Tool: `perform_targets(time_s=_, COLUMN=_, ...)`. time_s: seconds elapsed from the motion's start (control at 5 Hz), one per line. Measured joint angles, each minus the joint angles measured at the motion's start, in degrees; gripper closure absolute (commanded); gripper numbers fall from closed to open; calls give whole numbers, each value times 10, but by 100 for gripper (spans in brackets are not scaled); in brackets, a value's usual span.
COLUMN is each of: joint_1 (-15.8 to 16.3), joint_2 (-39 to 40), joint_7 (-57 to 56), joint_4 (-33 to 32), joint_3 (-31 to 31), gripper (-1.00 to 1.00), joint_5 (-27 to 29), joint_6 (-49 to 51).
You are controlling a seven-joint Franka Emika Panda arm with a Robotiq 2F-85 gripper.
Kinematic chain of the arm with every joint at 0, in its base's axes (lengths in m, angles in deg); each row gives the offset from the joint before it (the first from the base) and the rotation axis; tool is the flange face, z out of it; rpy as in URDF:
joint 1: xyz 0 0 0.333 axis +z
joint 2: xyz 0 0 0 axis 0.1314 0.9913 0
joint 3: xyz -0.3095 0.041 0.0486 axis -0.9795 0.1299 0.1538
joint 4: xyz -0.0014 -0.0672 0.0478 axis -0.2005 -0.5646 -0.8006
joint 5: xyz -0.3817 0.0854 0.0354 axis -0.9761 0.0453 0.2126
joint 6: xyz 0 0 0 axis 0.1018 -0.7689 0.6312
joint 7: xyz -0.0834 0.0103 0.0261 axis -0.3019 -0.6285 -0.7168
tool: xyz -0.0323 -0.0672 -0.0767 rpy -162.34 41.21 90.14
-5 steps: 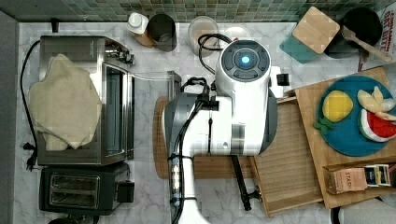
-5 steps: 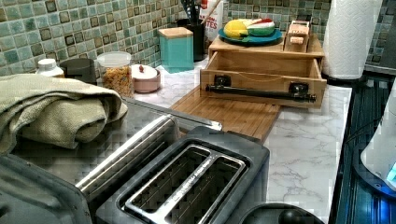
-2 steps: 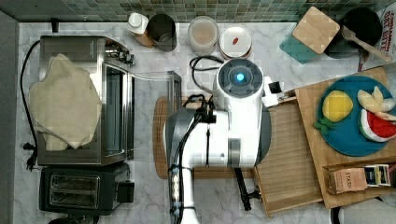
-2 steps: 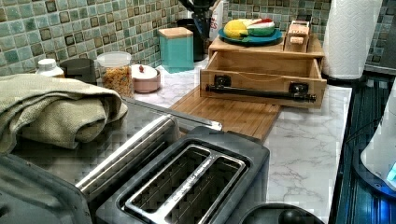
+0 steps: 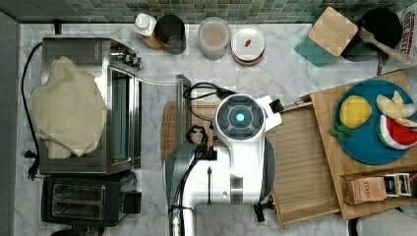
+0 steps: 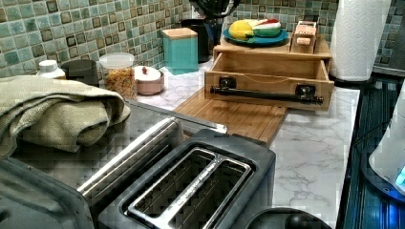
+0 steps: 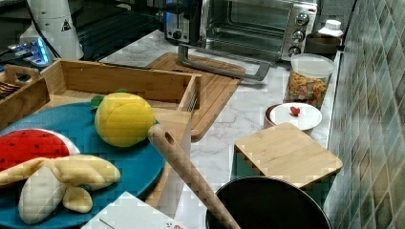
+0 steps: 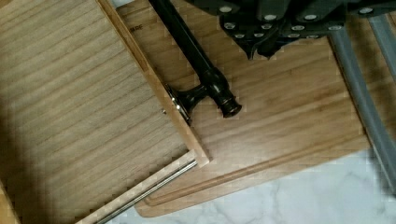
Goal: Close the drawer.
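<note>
The drawer (image 5: 301, 162) is a shallow light-wood tray with a ribbed floor, pulled out from under the wooden top toward the top view's left. Its front (image 6: 267, 81) carries a black bar handle (image 6: 265, 94), which the wrist view shows as a dark rod (image 8: 196, 56) along the drawer's edge (image 8: 154, 88). My gripper (image 8: 262, 50) hangs shut above the cutting board (image 8: 289, 121), just off the handle and clear of it. The arm (image 5: 240, 147) hides the drawer's front in the top view. The gripper's dark underside (image 6: 215, 5) hangs at the left view's top edge.
A toaster oven (image 5: 88, 105) with its door (image 5: 183, 105) folded down lies at the top view's left, a toaster (image 5: 78, 201) below it. Jars (image 5: 214, 37) line the tiled wall. A blue plate (image 5: 366, 142) of toy fruit tops the drawer's unit.
The arm has swung away from the jars, downward in the top view, to over the drawer's front and cutting board. The drawer has not moved.
</note>
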State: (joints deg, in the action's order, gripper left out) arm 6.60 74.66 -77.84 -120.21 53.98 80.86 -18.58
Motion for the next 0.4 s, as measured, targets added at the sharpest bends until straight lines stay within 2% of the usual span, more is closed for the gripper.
perform_targets(time_s=0.2, joint_1=11, joint_2=-15, joint_7=-55, joint_4=-29, joint_3=-1, gripper=100, joint_5=0, joint_6=-10)
perform_targets(time_s=0.4, joint_1=15, joint_2=-17, joint_7=-118, joint_4=-56, joint_3=4, gripper=100, joint_5=0, joint_6=-88)
